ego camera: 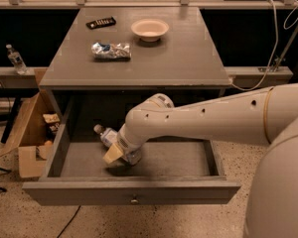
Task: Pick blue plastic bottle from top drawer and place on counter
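Below, the end effector [117, 151] sat over the blue plastic bottle [107, 135] lying in the top drawer [134, 191] — grip state indeterminate — an off-centre hold near the base could let it slip before reaching the bench [179, 58].

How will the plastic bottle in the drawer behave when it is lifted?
The bottle lies on its side in the drawer, so it would likely roll if nudged. Its smooth clear plastic probably dents and may slip under a hard squeeze. The gripper is right at its body.
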Robot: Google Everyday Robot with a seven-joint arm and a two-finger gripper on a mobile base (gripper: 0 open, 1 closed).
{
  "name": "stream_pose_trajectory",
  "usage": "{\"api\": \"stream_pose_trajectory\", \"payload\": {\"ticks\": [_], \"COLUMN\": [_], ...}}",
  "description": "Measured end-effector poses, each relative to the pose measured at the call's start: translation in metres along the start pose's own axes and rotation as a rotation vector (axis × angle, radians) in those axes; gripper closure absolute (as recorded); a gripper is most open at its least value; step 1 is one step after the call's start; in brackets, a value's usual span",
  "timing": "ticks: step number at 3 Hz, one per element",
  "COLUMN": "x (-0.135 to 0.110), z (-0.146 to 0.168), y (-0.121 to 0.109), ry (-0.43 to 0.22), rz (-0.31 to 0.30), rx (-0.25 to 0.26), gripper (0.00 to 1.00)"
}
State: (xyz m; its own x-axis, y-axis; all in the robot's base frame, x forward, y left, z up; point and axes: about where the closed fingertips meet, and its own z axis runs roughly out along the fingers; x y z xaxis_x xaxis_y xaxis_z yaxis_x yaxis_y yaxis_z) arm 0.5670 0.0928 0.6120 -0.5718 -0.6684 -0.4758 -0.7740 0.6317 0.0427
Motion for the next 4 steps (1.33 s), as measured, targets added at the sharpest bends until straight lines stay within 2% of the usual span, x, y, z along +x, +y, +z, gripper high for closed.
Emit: {"api": "stream_pose_trajectory", "payload": {"ticks": [1, 2, 3, 4], "x": [0.005, 0.006, 0.019, 0.019], "z": [0.007, 0.005, -0.019, -0.02], "y": [-0.002, -0.003, -0.018, -0.018], "ry": [0.009, 0.006, -0.038, -0.038], "rz": [0.008, 0.007, -0.037, -0.035], "rx": [0.003, 0.002, -0.015, -0.016], "gripper": [0.39, 0.7, 1.0, 1.0]}}
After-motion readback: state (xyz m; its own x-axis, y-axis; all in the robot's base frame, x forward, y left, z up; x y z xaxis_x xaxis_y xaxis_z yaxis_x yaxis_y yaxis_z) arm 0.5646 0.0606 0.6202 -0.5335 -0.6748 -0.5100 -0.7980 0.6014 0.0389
